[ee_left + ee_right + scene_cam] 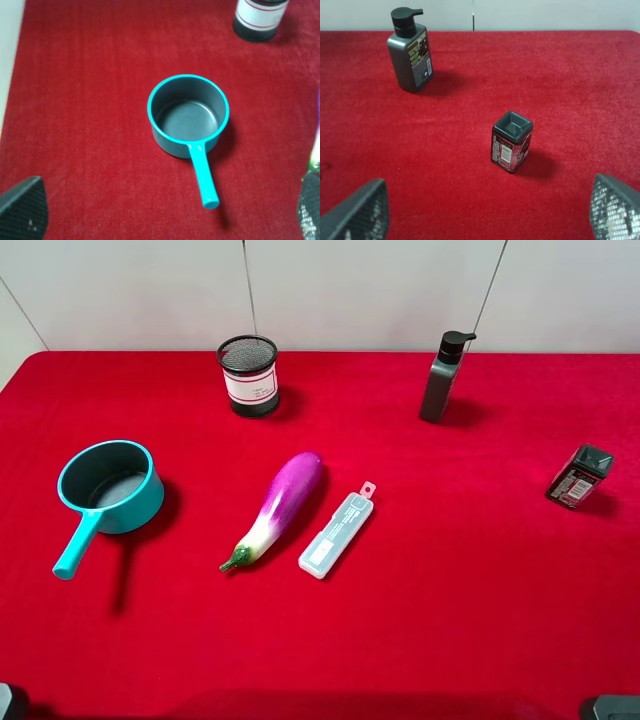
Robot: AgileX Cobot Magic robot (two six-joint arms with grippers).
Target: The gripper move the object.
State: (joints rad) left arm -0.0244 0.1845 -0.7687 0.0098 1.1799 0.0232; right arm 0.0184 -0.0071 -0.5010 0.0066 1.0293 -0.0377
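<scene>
A teal saucepan (108, 487) sits at the left of the red table, handle toward the front; it also shows in the left wrist view (188, 116). A purple eggplant (277, 505) and a clear plastic case (336, 534) lie in the middle. A small dark box (579, 476) stands at the right, also in the right wrist view (511, 141). My left gripper (165, 217) is open and empty, short of the saucepan's handle. My right gripper (485, 212) is open and empty, short of the small box.
A black mesh cup (249, 374) stands at the back left of centre, its base showing in the left wrist view (259, 19). A grey pump bottle (442, 377) stands at the back right, also in the right wrist view (410, 51). A white wall lies behind the table.
</scene>
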